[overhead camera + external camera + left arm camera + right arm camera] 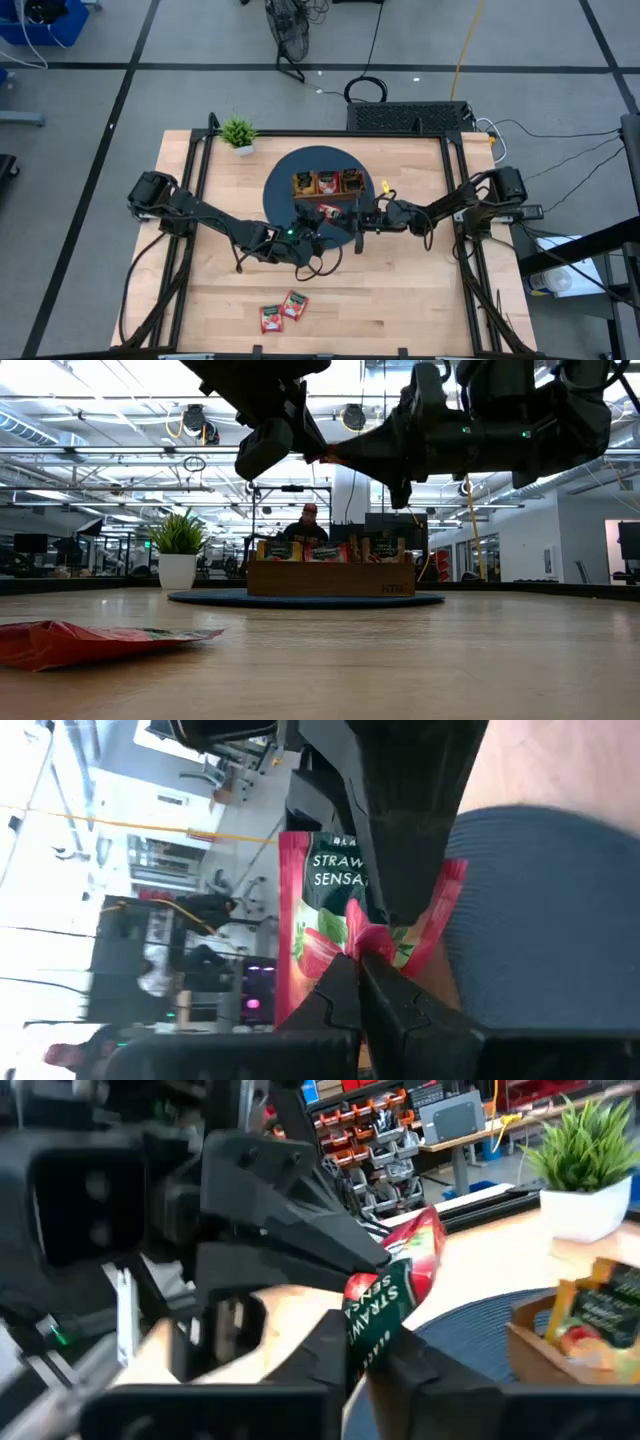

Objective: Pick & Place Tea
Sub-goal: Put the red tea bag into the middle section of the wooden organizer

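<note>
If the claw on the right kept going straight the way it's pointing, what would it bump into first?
Most likely the left gripper: both grippers already pinch the same red tea sachet, and the right gripper points straight across it at the other.

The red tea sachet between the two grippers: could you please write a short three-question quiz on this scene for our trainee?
1. How many tea sachets lie loose on the table, near its front edge? A one, B two, C four.
2. True or false: the red sachet rests flat on the table.
3. Fill in: the wooden tray stands on a dark round ____.
Key: 1 B. 2 False: the left gripper and right gripper both pinch it in the air. 3 mat.
</note>
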Action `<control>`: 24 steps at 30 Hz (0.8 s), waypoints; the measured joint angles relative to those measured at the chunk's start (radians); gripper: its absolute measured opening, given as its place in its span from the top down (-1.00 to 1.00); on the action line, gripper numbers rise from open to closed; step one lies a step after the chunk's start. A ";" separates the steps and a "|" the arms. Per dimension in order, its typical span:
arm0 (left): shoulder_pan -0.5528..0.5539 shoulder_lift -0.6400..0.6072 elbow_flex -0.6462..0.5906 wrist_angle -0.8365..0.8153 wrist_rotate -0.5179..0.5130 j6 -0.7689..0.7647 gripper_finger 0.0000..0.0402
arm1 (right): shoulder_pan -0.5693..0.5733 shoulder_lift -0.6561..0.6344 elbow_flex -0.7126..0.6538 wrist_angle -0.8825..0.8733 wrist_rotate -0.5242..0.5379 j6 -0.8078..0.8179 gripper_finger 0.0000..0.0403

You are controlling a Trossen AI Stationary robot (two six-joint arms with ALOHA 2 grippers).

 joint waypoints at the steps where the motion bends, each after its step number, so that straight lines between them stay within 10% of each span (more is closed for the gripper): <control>1: 0.001 0.000 0.000 0.001 0.008 -0.019 0.98 | 0.003 0.000 -0.001 0.000 0.001 -0.024 0.93; 8: -0.009 -0.002 0.001 -0.023 0.013 -0.241 0.78 | 0.015 -0.157 0.000 -0.240 0.056 -0.166 0.99; 15: -0.040 -0.001 0.000 -0.089 0.033 -0.451 0.70 | 0.015 -0.436 0.125 -1.034 -0.033 -0.249 0.99; 20: 0.036 -0.001 0.000 -0.035 0.375 -0.579 0.70 | 0.058 -0.403 0.377 -1.727 -0.105 -0.278 1.00; 24: 0.151 0.000 0.000 0.069 0.797 -0.769 0.69 | 0.114 -0.316 0.457 -1.921 -0.098 -0.337 1.00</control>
